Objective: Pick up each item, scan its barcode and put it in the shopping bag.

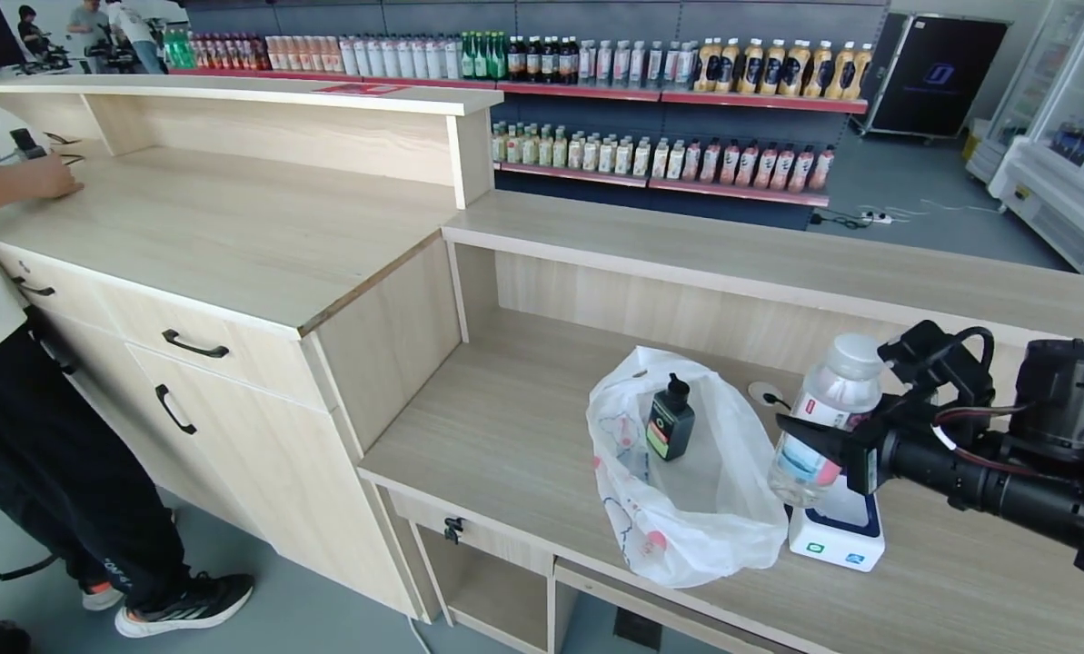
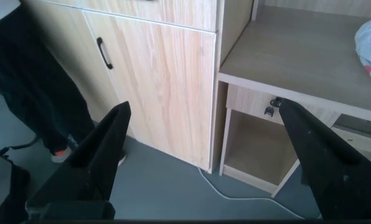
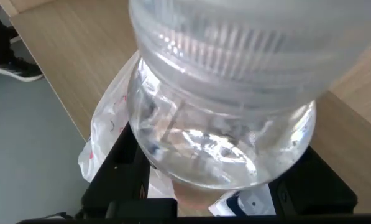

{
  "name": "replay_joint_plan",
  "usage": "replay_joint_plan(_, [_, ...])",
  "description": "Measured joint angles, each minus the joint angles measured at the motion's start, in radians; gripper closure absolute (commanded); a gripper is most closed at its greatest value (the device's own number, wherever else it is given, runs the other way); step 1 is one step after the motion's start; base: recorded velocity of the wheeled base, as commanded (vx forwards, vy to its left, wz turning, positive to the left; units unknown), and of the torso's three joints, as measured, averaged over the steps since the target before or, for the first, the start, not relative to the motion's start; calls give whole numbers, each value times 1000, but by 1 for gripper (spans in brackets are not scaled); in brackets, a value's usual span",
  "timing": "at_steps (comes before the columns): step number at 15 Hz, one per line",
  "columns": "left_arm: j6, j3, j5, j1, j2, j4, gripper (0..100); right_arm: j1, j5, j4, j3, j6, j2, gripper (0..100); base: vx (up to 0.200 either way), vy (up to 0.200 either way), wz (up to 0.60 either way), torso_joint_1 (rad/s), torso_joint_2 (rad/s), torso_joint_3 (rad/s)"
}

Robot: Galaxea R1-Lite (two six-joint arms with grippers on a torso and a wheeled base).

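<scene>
Clamped around the water bottle (image 1: 825, 404) with the right gripper (image 1: 812, 445), nearly upright and just over the white scanner (image 1: 837, 538) on the counter (image 1: 505, 427). Likely kept low there to bring the barcode before the reading window. Just beside the scanner, on its left: the shopping bag (image 1: 632, 495), mouth slumped open for a short drop, a dark pump bottle (image 1: 670, 423) already inside. Well away from the scanner, high beyond the counter's edge: left gripper (image 2: 202, 107) spread wide, holding nothing, seemingly parked clear.

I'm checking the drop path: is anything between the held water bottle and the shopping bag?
Nothing visible does. The water bottle, in the right end effector, is above the scanner beside the shopping bag; a dark pump bottle sits inside the bag.
</scene>
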Motion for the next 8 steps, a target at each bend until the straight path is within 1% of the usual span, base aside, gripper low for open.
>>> replay_joint_plan(4, [0,0,0,0,0,0,0,11,23,-14,-1,-1,67,100,0,0,0,0,0,0])
replay_joint_plan(8, [0,0,0,0,0,0,0,38,31,-110,-10,-1,165,100,0,0,0,0,0,0])
